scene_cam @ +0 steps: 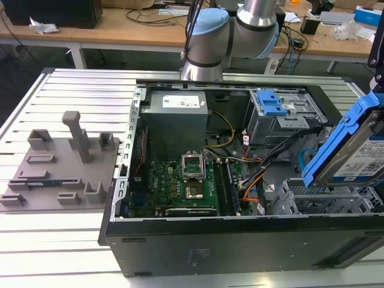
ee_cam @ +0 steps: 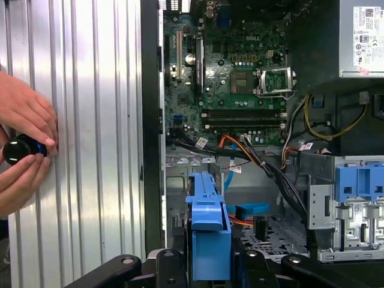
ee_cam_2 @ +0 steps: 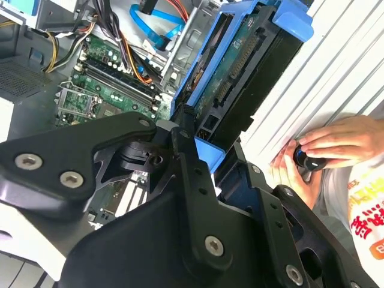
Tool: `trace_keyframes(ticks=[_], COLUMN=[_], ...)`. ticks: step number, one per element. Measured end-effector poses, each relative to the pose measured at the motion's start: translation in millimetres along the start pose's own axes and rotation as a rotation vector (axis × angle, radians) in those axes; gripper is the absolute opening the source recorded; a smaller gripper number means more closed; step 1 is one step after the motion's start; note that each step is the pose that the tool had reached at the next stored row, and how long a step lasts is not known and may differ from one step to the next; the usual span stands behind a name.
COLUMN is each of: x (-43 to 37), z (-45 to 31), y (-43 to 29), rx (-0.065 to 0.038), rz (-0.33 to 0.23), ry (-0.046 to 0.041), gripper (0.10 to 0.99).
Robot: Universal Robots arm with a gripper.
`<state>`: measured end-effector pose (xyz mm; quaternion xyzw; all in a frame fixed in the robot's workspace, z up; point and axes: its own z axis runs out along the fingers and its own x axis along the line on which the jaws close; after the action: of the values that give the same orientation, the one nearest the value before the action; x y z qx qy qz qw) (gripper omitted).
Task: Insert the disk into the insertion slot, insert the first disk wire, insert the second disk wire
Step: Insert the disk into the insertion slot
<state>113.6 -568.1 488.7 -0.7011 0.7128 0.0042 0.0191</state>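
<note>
The disk (scene_cam: 359, 150), a silver drive with a white label in a bright blue carrier, hangs tilted at the exterior view's right, just above the insertion slot (scene_cam: 315, 201). That slot is a low grey perforated cage in the open computer case. My gripper (ee_cam_2: 216, 168) holds the carrier's end, with black fingers (ee_cam_2: 187, 168) on either side of the blue plastic. In the first wrist view the disk (ee_cam: 209, 231) stands edge-on between my gripper (ee_cam: 210, 267) fingers. A loose blue flat cable (ee_cam: 249, 209) and orange and black wires (scene_cam: 255, 180) lie beside the cage.
A taller grey cage with a blue latch (scene_cam: 281, 111) stands behind the slot. The motherboard (scene_cam: 180, 180) and power supply (scene_cam: 175, 114) occupy the case. A grey fixture plate (scene_cam: 60, 165) sits at the exterior view's left. A person's hands (ee_cam: 24, 150) hold a black knob outside the case.
</note>
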Motion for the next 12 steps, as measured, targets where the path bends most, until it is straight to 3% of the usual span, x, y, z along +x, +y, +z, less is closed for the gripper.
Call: trace_keyframes(ticks=[12], x=[-10.3], z=[4.5], y=[2.2], rx=[0.0], rz=[0.0], ry=[0.0001], gripper=[0.365])
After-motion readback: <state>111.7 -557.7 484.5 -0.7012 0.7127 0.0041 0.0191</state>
